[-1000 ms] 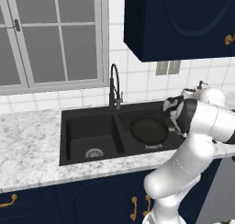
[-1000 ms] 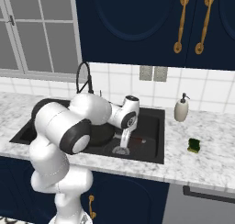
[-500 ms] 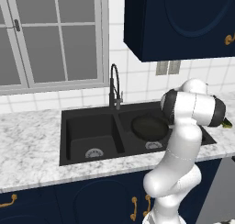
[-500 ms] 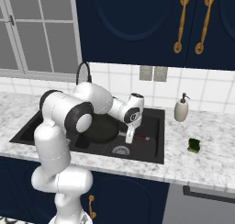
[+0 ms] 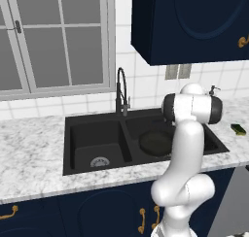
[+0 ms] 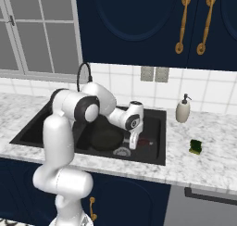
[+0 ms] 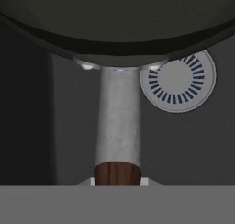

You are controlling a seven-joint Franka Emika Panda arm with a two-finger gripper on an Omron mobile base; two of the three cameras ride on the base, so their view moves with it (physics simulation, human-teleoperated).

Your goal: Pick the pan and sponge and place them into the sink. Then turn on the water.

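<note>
- In the right basin of the sink [image 6: 159, 141] the pan [image 6: 106, 138] lies low, its round black body over the basin floor; from the left base camera the pan [image 5: 154, 142] shows partly behind the white arm.
- The claw [image 6: 133, 144] points down into that same basin at the pan's right side, where the handle runs out from the rim.
- Along the hand camera, the pan [image 7: 114, 25] curves across the top, its metal neck runs straight down toward the claw, and the red-brown handle [image 7: 117, 173] begins right at the bottom edge, where the claw sits.
- The claw is closed on the handle; the fingertips themselves are hidden at that bottom edge.
- A round metal drain [image 7: 177, 81] shows on the basin floor just beside the neck, beneath the pan's rim.
- The sponge [image 6: 196, 147] rests on the marble counter [image 6: 208, 165] right of the sink, well apart from the claw and the pan; the left base camera shows the sponge [image 5: 238, 129] near the picture's right edge.
- A beige soap bottle [image 6: 183, 110] stands behind the sponge, near the wall.
- The gooseneck faucet [image 5: 120, 93] rises behind the sink's centre divider.
</note>
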